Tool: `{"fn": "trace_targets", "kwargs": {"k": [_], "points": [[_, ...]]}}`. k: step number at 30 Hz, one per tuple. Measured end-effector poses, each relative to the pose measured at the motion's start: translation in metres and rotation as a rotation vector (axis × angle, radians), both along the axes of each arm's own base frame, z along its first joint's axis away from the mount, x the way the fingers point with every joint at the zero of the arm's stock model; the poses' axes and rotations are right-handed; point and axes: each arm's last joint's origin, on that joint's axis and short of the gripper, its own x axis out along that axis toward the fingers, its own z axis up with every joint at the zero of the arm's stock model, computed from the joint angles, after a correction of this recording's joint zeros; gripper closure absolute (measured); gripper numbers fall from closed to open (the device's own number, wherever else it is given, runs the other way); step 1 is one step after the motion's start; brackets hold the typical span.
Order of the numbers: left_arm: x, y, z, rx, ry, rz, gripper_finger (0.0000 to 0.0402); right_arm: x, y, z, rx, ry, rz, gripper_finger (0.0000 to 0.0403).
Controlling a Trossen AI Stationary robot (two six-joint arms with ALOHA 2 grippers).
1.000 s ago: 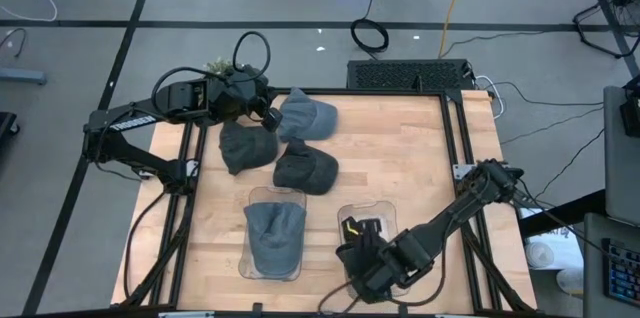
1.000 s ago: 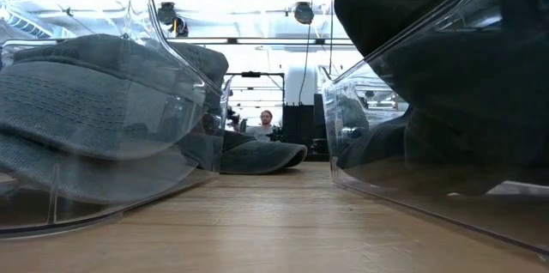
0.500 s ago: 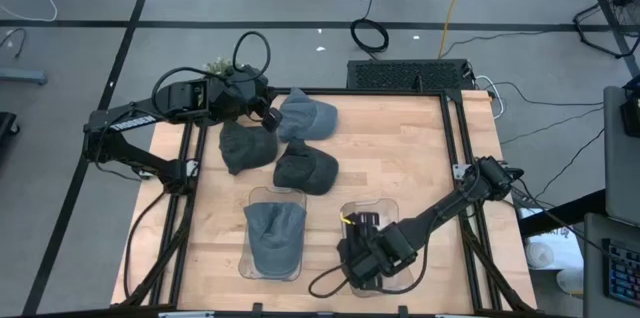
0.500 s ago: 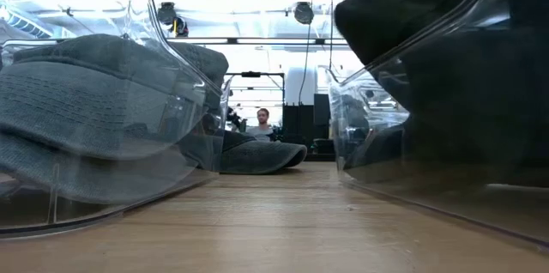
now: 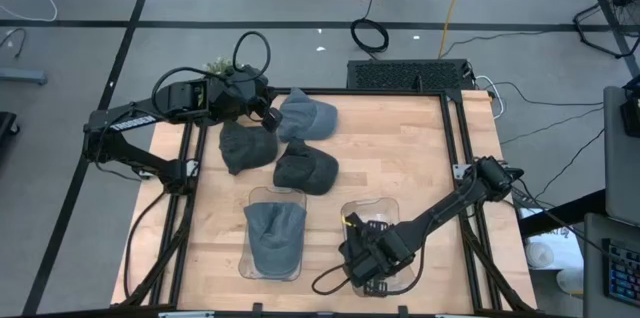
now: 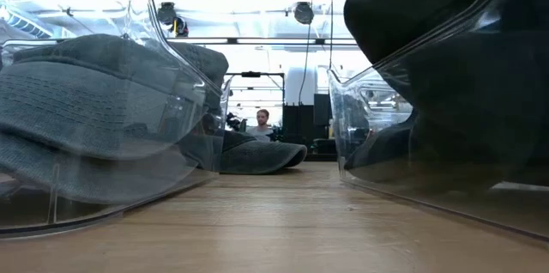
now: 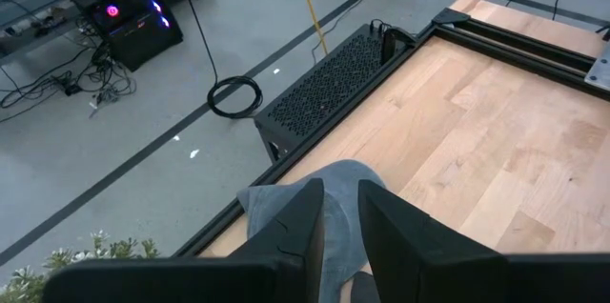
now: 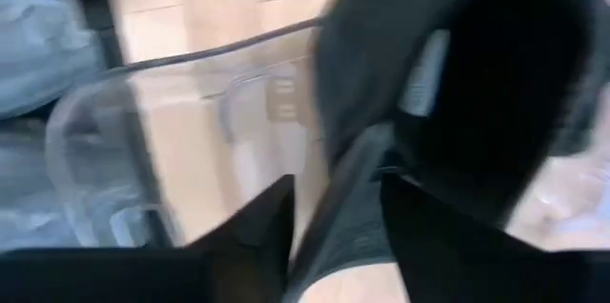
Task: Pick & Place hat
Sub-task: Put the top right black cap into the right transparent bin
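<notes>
Right gripper (image 5: 362,258) closing on dark hat (image 8: 457,84) over near-right clear tray (image 5: 385,208); I reckon the brim may snag its rim.

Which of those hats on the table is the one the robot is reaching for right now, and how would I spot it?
Start at the wooden table and look along its near edge, where two clear plastic holders sit side by side. The right gripper is over the right holder, closing on a black hat. The other hats are grey or blue-grey, and none of them is gripped.
</notes>
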Motion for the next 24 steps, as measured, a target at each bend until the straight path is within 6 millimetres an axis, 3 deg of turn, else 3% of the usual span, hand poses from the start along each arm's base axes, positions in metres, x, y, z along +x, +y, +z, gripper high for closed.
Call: {"fn": "trace_targets", "kwargs": {"k": [5, 9, 16, 20, 24], "points": [[0.0, 0.0, 0.0, 0.0, 0.0, 0.0, 0.0325, -0.003, 0.011, 0.028, 0.172, -0.14, 0.071, 0.0387], [0.0, 0.0, 0.0, 0.0, 0.0, 0.0, 0.0325, -0.017, 0.015, 0.062, 0.226, -0.284, 0.072, 0.0396], [0.0, 0.0, 0.0, 0.0, 0.0, 0.0, 0.0325, -0.057, 0.006, 0.117, 0.143, -0.556, -0.012, 0.04], [0.0, 0.0, 0.0, 0.0, 0.0, 0.0, 0.0325, -0.067, -0.001, 0.125, 0.222, -0.668, -0.054, 0.0401], [0.0, 0.0, 0.0, 0.0, 0.0, 0.0, 0.0325, -0.072, -0.007, 0.11, 0.448, -0.657, -0.056, 0.0401]]}}
